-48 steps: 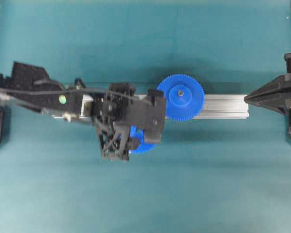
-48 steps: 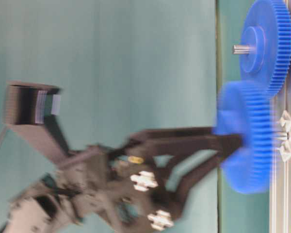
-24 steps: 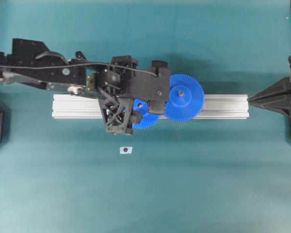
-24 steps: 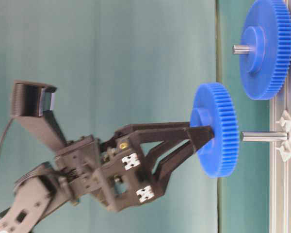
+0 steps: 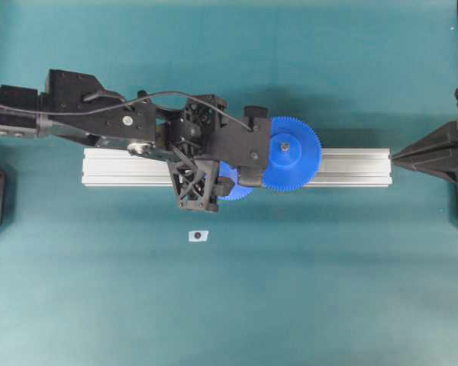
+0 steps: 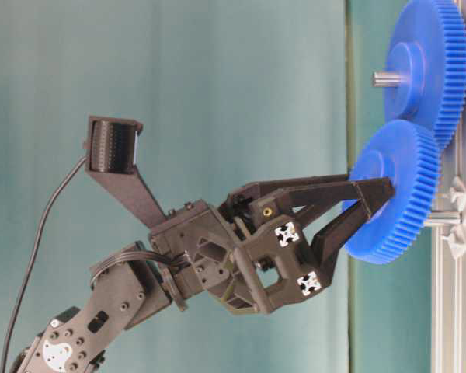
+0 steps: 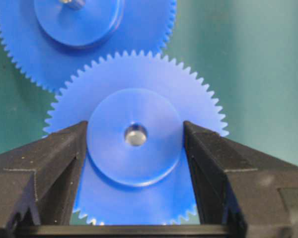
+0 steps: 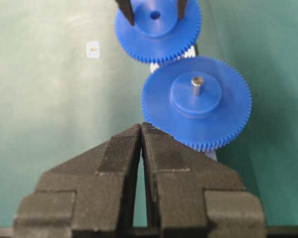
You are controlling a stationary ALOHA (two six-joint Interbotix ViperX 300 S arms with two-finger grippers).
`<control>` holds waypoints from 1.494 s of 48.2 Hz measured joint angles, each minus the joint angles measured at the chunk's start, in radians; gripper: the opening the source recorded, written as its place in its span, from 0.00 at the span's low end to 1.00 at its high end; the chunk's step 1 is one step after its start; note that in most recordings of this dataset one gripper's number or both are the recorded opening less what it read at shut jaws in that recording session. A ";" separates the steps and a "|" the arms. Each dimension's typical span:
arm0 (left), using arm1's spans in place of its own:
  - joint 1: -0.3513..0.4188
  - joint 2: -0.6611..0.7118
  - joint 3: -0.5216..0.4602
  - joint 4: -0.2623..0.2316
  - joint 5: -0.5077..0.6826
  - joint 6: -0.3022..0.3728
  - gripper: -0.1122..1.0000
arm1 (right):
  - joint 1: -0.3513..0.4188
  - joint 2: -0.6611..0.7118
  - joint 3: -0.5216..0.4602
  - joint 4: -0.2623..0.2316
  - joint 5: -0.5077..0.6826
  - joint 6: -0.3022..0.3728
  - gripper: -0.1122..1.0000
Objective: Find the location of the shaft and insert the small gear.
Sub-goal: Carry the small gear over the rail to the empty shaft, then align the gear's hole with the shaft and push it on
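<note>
The small gear (image 6: 396, 194), a blue toothed disc with a raised hub, is held by that hub in my left gripper (image 6: 373, 203), which is shut on it. In the left wrist view both fingers (image 7: 64, 148) press the hub of the small gear (image 7: 134, 168), and a silvery pin end shows through its centre hole. The shaft (image 6: 443, 220) shows as a short grey length between gear and rail. From overhead the left gripper (image 5: 230, 181) covers most of the small gear (image 5: 237, 191). My right gripper (image 8: 141, 126) is shut on nothing and rests at the rail's right end (image 5: 393, 156).
The larger blue gear (image 5: 290, 152) sits on its own pin on the aluminium rail (image 5: 351, 168), its teeth right beside the small gear's. A small white tag (image 5: 198, 235) with a dark dot lies on the green mat in front of the rail.
My left gripper carried the small gear from in front of the rail up over it, then toward the rail, but the shaft is not yet in its hole. The right arm stayed put.
</note>
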 measured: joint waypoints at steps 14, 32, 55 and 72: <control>0.017 -0.015 0.006 0.003 0.126 -0.002 0.68 | 0.000 -0.002 0.008 -0.002 0.000 0.000 0.20; 0.025 -0.061 0.041 0.005 0.118 0.002 0.68 | 0.000 -0.002 0.008 0.000 -0.003 0.000 0.20; 0.058 -0.041 0.041 0.005 0.052 0.011 0.68 | 0.000 -0.002 0.008 0.000 -0.011 0.002 0.20; 0.083 -0.043 0.057 0.006 0.043 0.038 0.68 | 0.000 -0.002 0.008 0.000 -0.009 0.002 0.20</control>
